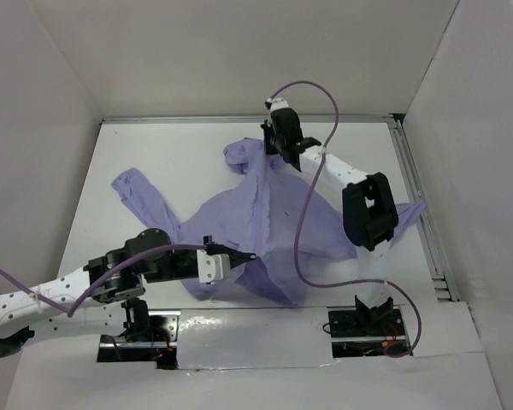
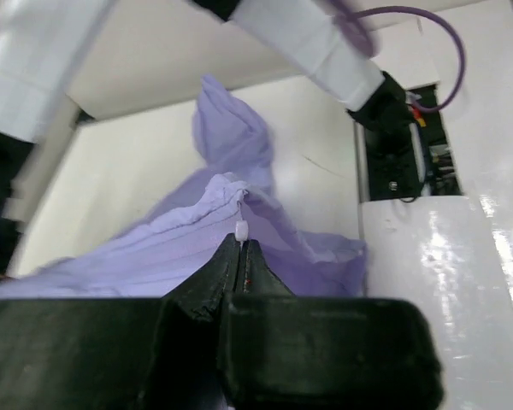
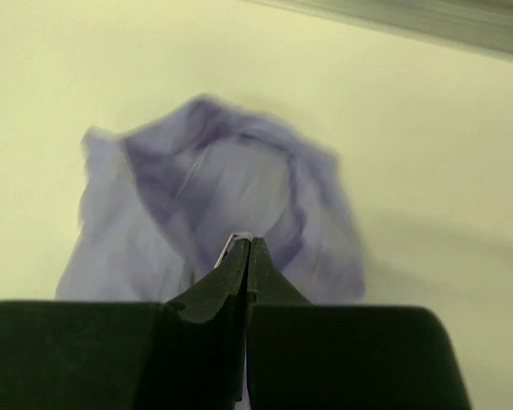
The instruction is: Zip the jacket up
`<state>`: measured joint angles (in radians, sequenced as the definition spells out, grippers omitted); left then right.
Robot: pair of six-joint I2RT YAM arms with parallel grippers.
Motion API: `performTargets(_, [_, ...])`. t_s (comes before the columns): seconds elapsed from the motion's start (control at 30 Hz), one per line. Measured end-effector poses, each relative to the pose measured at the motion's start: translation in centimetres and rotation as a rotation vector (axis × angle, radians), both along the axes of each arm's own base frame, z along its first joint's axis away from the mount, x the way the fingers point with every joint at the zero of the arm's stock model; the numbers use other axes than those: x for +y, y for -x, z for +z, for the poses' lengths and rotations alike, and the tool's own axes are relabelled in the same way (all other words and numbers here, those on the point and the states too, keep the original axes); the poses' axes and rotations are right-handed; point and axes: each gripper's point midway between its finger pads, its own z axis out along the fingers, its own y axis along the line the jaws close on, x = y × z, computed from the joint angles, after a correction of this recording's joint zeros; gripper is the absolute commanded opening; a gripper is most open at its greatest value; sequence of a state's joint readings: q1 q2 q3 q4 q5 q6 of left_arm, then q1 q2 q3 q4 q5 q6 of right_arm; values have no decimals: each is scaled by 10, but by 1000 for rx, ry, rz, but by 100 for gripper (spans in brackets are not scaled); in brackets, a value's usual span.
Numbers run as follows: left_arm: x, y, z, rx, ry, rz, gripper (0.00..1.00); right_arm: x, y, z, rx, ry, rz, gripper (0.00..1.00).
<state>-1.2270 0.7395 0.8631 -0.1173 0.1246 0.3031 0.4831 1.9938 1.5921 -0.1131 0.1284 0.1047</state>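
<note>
Basically, white tabletop [image 1: 154, 145] carried the lavender jacket [image 1: 248, 222], spread out and wrinkled across the middle. One sleeve ran toward the far-left, the other toward the right edge under the right arm, and the collar end was bunched at the far side. Hem end lay nearest the arm bases.

The left end effector [image 1: 250, 256] sat at the near-left part of the jacket, right over the hem, pointing toward the centre front. The right end effector [image 1: 276, 158] was at the far end, touching the collar area, w/ fabric drawn up to it.

Both had jaws pressed together. In the left wrist view the tips met on the bottom of a small white zip pull [image 2: 241, 229], w/ the front seam of the jacket rising just beyond. In the right wrist view the tips pinched a thin pale sliver of the collar edge; rest of the fabric behind was blurred, so no more detail there.
</note>
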Motion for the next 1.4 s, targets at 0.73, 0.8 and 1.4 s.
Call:
performTargets(0.73, [-1, 29, -174, 604, -368, 90, 99, -85, -141, 36, -80, -44, -142, 100])
performTargets(0.8, [-1, 26, -173, 613, -356, 110, 99, -109, -138, 33, -70, -38, -183, 100])
performTargets(1.4, [57, -140, -145, 1040, -16, 559, 99, -146, 66, 71, -51, -307, -294, 100])
